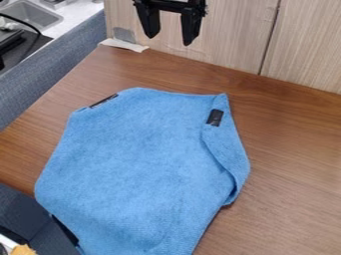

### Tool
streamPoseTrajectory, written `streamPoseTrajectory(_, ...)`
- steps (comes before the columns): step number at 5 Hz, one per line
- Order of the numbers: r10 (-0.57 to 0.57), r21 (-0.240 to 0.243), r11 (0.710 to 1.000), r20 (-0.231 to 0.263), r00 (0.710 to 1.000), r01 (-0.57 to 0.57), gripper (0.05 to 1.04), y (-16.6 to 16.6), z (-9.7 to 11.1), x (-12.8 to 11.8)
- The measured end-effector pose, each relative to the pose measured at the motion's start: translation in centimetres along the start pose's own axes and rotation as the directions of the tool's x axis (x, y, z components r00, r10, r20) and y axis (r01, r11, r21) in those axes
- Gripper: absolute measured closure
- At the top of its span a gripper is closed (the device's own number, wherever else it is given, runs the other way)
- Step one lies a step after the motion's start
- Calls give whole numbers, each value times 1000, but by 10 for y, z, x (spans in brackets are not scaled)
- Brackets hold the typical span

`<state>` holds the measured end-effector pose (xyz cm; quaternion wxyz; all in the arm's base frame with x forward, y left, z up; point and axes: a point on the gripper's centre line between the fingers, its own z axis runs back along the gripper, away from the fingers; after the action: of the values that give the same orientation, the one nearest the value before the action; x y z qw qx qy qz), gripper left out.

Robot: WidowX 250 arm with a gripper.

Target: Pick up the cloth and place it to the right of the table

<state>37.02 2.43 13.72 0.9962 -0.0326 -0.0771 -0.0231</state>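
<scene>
From where I stand, the tool (170, 40) hangs by the far side of the table (293, 149), its fingers spread with nothing between them. The cloth (140, 164) lies on the table, on my side of the tool and lower, its far edge closest to it. I'd reckon the tool must come toward me and down to pinch it.

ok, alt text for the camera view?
Large blue cloth spread on a brown wooden table, right edge folded over, lower left hanging past the table's edge. Open black tool hangs near the top of the view.
</scene>
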Motion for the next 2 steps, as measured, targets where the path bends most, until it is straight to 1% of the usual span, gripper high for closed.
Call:
streamPoseTrajectory(1, 3, -7, 1000, -38, 999, -4, 83, 0, -12, -4)
streamPoseTrajectory(2, -14, -33, 999, -84, 996, 11, 83, -8, -28, -16)
